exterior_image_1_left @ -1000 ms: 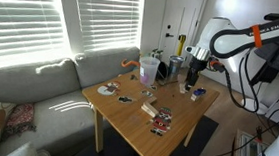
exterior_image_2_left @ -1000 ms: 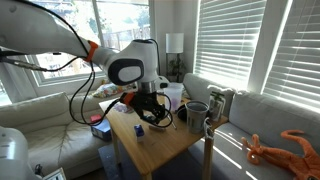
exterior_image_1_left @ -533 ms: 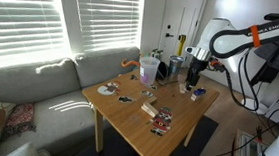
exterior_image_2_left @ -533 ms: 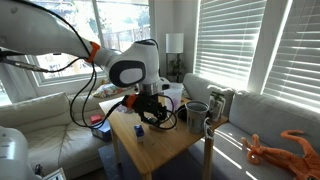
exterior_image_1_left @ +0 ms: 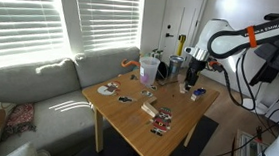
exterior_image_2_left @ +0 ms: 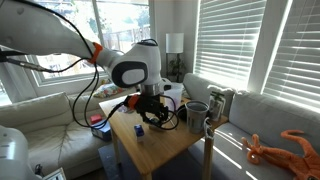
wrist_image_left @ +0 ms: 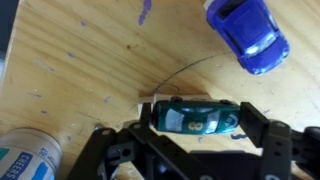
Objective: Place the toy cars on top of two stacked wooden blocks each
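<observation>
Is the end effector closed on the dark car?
Gripping it, but wide open: wrist view shows end effector fingers against both ends of the dark toy car.

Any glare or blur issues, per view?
Wrist view: soft focus, yet the dark car in the gripper and the blue car read clearly. In both exterior views: blinds blown out, sun stripes across the sofa.

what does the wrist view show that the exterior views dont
Only the wrist view shows the grasp in detail: the dark toy car sits between the gripper fingers, with a pale block edge just behind it, the blue toy car lying apart on the wood, and a can nearby.

Only the exterior views show the whole arm, the couch, the blinds and the cups.

All views share the wooden table and the gripper low over it.
</observation>
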